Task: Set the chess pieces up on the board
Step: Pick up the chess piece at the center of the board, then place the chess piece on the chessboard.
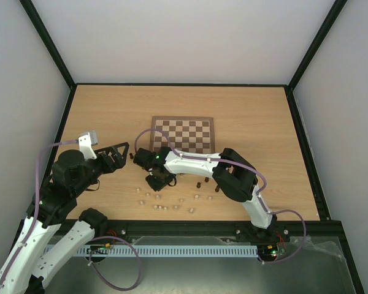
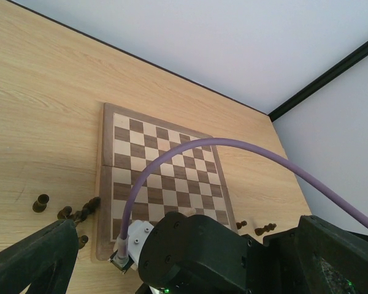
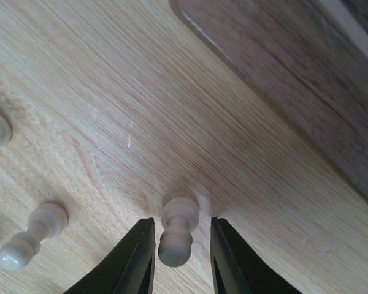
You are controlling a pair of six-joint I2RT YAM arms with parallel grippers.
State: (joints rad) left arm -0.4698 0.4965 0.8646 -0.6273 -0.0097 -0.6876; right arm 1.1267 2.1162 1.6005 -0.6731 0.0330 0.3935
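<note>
Nearest, pale chess pieces (image 1: 165,207) lie scattered on the counter (image 1: 264,122). The right tool (image 3: 181,223) straddles one upright pale pawn (image 3: 178,236), jaws narrowed but seemingly not yet pinching, ready to lift it. Left, the left tool (image 1: 116,154) hangs wide open. Beyond, the board (image 1: 182,135) shows no pieces.

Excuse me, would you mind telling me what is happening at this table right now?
The right arm reaches across to the loose chess pieces scattered on the table in front of the board. Its fingers stand on either side of a pale pawn, with narrow gaps left, so it is not clamped yet. The left arm's fingers hang wide open and empty, left of the board. No piece shows on the board's visible squares.
</note>
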